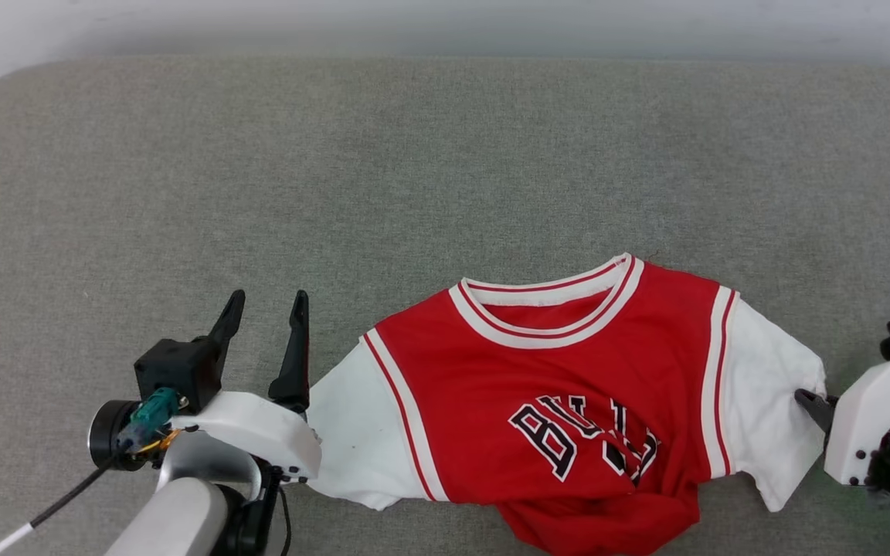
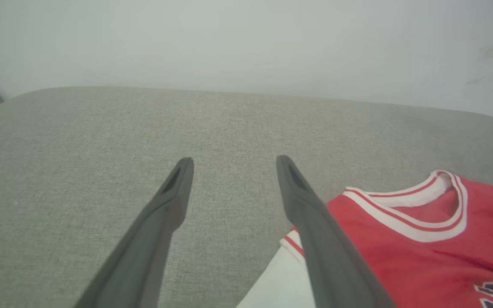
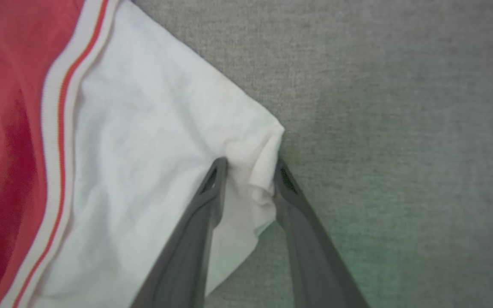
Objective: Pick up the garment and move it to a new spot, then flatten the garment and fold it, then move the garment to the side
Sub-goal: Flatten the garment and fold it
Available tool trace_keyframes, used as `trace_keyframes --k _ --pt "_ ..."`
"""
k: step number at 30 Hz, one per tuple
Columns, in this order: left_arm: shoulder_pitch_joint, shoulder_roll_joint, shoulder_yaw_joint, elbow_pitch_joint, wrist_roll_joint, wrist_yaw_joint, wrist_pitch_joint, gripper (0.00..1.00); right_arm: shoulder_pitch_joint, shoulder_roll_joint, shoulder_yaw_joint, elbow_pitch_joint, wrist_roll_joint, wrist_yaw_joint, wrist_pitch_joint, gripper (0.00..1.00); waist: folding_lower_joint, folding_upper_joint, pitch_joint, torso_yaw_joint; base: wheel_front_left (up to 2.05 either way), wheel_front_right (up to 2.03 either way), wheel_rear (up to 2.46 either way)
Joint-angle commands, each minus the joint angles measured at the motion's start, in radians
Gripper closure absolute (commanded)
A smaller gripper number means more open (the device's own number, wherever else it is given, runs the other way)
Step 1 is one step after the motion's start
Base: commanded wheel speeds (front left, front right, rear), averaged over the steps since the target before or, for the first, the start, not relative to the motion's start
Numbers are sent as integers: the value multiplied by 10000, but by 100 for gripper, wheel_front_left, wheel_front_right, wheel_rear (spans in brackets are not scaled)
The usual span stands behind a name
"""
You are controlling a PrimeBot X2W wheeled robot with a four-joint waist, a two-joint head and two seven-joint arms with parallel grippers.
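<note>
Head view: one garment (image 1: 568, 371)

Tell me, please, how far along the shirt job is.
Looks partly done: the garment lies front up on the grey cushion, sleeves spread, though its hem is bunched. In hand: the right gripper straddles a bunched fold of one white sleeve's edge; a firm grip cannot be told. The left gripper is open beside the other sleeve. Left: flattening, folding, moving aside.
</note>
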Motion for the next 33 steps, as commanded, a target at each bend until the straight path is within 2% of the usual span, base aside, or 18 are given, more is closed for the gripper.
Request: trace_keyframes --k 1,4,9,15,21,27,28,29,30,33 --pt "64 166 33 48 -106 -86 184 0 314 427 528 386 93 33 52 100 -1 0 -138 -52 0 0 0" --pt "273 541 39 152 -644 -373 1118 0 105 166 618 270 32 31 -494 100 -1 0 -439 -166 0 0 0" --pt "752 1367 -37 245 -1706 -639 3393 0 155 -40 844 15 -106 16 -1155 100 -1 0 -1000 -422 0 0 0" --pt "1236 2046 -208 449 -2962 -962 5727 0 375 -46 967 -440 -254 16 -1270 100 -1 0 -1222 -819 0 0 0" --pt "810 2005 -362 1220 -3320 -1351 6371 0 468 139 861 -859 -440 16 -1182 100 -1 0 -949 -1083 0 0 0" --pt "515 1408 -803 2525 -3825 -1919 7072 0 434 279 829 -1087 -499 16 -1146 100 -1 0 -711 -1267 0 0 0" --pt "510 1237 -853 2738 -3958 -2010 7167 17 420 293 829 -1104 -510 16 -1146 100 -1 0 -695 -1289 0 0 0" --pt "482 1125 -927 2941 -4001 -2111 7227 68 411 306 831 -1117 -500 16 -1164 100 -1 0 -691 -1305 0 0 0" --pt "439 1038 -992 3112 -4002 -2181 7201 100 404 317 840 -1139 -476 16 -1175 100 -1 0 -693 -1317 0 0 0" --pt "286 867 -1034 3415 -3868 -2396 6817 100 384 287 860 -1196 -502 16 -1240 100 -1 0 -787 -1312 0 0 0"
